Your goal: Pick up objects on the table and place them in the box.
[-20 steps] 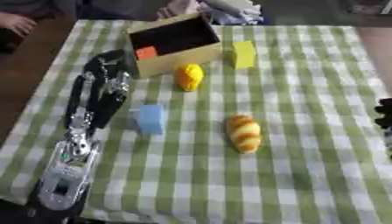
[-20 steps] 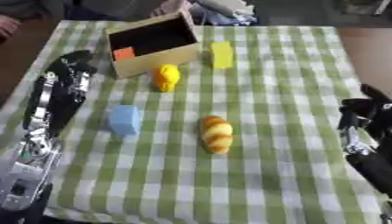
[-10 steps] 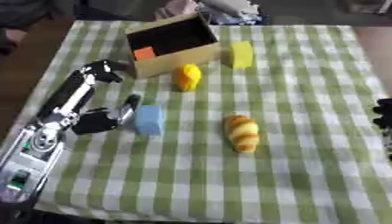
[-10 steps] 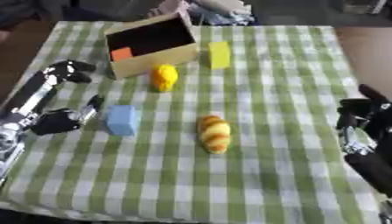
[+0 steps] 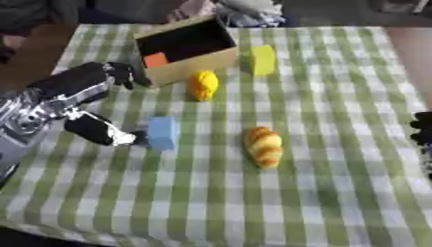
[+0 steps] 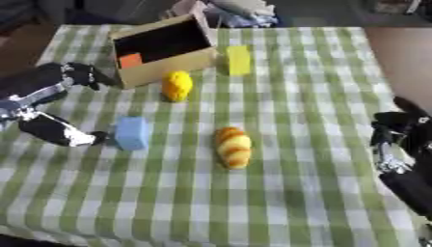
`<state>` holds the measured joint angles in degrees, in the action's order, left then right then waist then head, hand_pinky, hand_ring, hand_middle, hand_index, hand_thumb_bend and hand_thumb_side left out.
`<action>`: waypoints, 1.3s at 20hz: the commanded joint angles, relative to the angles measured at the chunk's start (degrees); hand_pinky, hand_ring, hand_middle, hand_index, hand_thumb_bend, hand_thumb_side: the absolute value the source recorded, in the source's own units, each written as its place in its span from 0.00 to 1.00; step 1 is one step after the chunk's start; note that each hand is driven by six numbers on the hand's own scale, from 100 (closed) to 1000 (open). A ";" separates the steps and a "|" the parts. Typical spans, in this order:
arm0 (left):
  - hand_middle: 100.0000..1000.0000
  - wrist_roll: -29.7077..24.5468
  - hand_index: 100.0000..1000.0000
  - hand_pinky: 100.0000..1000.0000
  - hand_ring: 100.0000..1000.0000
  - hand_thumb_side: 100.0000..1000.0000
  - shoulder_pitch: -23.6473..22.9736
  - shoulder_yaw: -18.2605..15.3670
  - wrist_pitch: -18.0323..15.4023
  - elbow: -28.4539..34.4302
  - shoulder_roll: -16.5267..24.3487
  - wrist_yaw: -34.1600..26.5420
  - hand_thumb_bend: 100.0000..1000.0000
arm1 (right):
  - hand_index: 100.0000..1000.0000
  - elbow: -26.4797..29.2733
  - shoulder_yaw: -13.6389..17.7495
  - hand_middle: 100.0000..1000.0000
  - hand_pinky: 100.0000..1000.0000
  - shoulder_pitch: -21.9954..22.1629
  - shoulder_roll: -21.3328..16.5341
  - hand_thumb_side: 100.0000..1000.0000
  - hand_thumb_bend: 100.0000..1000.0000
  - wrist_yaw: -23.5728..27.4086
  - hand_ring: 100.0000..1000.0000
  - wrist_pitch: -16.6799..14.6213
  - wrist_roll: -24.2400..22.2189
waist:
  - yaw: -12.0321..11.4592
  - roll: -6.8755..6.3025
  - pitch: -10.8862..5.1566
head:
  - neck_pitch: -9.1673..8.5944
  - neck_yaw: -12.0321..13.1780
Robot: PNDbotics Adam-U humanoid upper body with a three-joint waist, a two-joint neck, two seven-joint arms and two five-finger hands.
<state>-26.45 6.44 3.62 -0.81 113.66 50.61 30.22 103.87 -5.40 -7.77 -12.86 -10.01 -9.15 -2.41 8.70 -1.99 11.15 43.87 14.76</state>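
Blue block stands on the checked surface, the left hand spread beside it, thumb nearly touching; a nudge could topple it before the box.

A green-and-white checked tablecloth covers the table, a brown table top shows along the left side, and at the far edge there's a blurred heap of pale cloth
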 commanded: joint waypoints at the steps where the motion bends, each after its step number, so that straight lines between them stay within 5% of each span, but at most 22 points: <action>1: 0.76 -3.33 0.87 0.76 0.73 0.41 1.81 0.93 -0.27 0.93 4.26 -0.54 0.58 | 0.93 0.63 -0.17 0.68 0.64 -0.44 -0.93 0.41 0.00 -0.05 0.71 -0.13 -0.32 | 0.10 -0.74 -1.46 | 0.25 0.38; 11: 0.75 -10.27 0.85 0.75 0.72 0.47 6.49 6.70 1.49 -0.52 6.06 -0.88 0.60 | 0.93 0.60 -0.50 0.68 0.64 -0.48 -1.04 0.41 0.00 0.07 0.71 -0.16 -0.65 | 0.66 -0.77 -1.65 | 0.25 1.30; 26: 0.72 -9.73 0.84 0.73 0.69 0.48 12.70 10.60 2.46 -10.50 0.81 3.31 0.55 | 0.93 0.51 -0.66 0.68 0.64 -0.37 -0.79 0.41 0.00 0.26 0.71 -0.19 -0.85 | 0.83 -0.51 -1.67 | 0.25 2.03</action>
<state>-36.47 18.32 14.43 1.46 103.45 50.60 32.88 103.84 -6.07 -7.75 -12.88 -10.00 -9.21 -3.11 9.51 -2.01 11.13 43.87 16.56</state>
